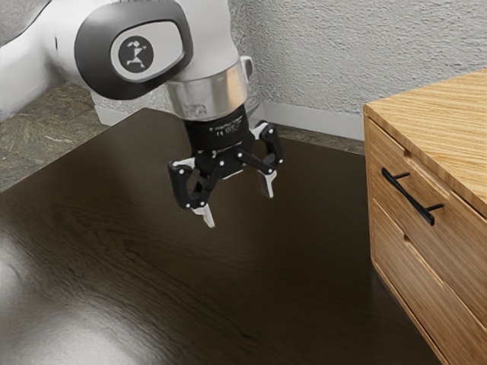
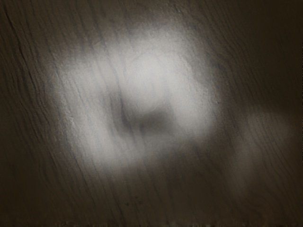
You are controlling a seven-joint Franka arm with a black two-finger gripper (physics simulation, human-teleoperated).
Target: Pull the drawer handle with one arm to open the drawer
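Exterior view: your white robot arm's black two-finger gripper (image 1: pixel 237 205) hangs above the dark brown wooden table (image 1: pixel 114 266), well apart from the light oak two-drawer cabinet (image 1: pixel 441 106) and on the side its drawer fronts face. The fingers are spread wide with nothing between them, and they point down at the table. That looks like a ready pose for an approach, not a grasp.

The slim black bar handle (image 1: pixel 409 196) sits on the cabinet's upper drawer front (image 1: pixel 456 243), running slantwise across the panel on two short posts. The drawer looks closed, its front level with the lower drawer beneath it, so the pull is not yet begun. In my judgement you will need to turn the hand toward the cabinet so the fingers can straddle the bar.

Wrist view: you see the table's dark wood grain directly under the hand, with a pale blurred sheen (image 2: pixel 142 94) across it. This confirms the camera faces down at the table, away from the cabinet. The exterior view gives what this one lacks: the finger spread and the handle's position.
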